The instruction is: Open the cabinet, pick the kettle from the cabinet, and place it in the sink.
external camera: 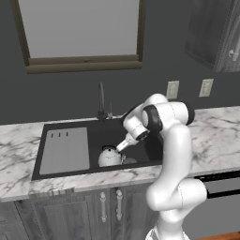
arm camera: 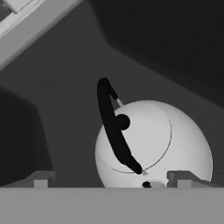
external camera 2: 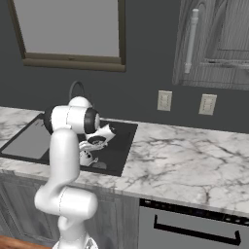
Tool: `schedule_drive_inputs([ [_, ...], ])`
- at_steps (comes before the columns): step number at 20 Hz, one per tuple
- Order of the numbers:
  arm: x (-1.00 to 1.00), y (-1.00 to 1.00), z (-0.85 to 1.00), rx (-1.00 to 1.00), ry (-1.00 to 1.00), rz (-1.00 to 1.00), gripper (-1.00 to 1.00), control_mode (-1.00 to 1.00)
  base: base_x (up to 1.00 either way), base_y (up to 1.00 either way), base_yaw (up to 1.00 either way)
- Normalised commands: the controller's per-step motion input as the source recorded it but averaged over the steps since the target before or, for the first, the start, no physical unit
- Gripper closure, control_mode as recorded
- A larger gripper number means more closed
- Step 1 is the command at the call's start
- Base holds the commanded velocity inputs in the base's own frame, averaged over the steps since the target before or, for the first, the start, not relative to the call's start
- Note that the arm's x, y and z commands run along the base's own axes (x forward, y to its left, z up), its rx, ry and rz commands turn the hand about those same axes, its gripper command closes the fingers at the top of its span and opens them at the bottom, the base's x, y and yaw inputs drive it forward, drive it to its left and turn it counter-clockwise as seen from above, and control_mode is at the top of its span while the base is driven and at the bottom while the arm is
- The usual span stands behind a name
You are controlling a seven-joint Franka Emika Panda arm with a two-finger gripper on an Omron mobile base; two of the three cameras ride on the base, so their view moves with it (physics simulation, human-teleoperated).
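The silvery-white kettle (external camera: 109,156) with its thin dark arched handle stands upright on the floor of the black sink (external camera: 140,140), to the right of the drainboard. My gripper (external camera: 122,147) hovers just above and to the right of it, pointing down at it. In the hand view the kettle (arm camera: 175,140) sits close below the gripper (arm camera: 111,179), whose fingertips (arm camera: 41,179) stand wide apart, open, with nothing held. From the right base view the kettle (external camera 2: 86,158) peeks out beside the arm in the sink (external camera 2: 119,146). The cabinet (external camera 2: 214,44) hangs at the upper right.
A light-grey drainboard (external camera: 65,150) fills the sink's left part and a thin dark faucet (external camera: 101,101) rises behind the basin. White marble counter (external camera 2: 185,165) stretches to the right. Two wall outlets (external camera 2: 164,100) sit under the cabinet's bar handle (external camera 2: 191,41). A window (external camera: 82,28) is above the sink.
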Motion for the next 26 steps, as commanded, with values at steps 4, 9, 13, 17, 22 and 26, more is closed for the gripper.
schedule_drive_inputs([
  [4,-0.11,-0.20,0.28,0.02,-0.02,-0.03,-1.00,-1.00,0.00,0.00,0.00],
  [9,-0.22,-0.17,0.26,0.00,0.00,-0.08,-1.00,-1.00,0.00,0.00,0.00],
  [13,-0.23,-0.02,0.32,-0.05,0.00,-0.11,-1.00,-1.00,0.00,0.00,0.00],
  [17,-0.20,0.00,0.37,-0.08,0.00,-0.16,-1.00,-1.00,0.00,0.00,0.00],
  [22,-0.22,-0.02,0.40,-0.08,0.00,-0.17,-1.00,-1.00,0.00,0.00,0.00],
  [26,-0.27,-0.03,0.39,-0.13,0.00,-0.11,-1.00,-1.00,0.00,0.00,0.00],
])
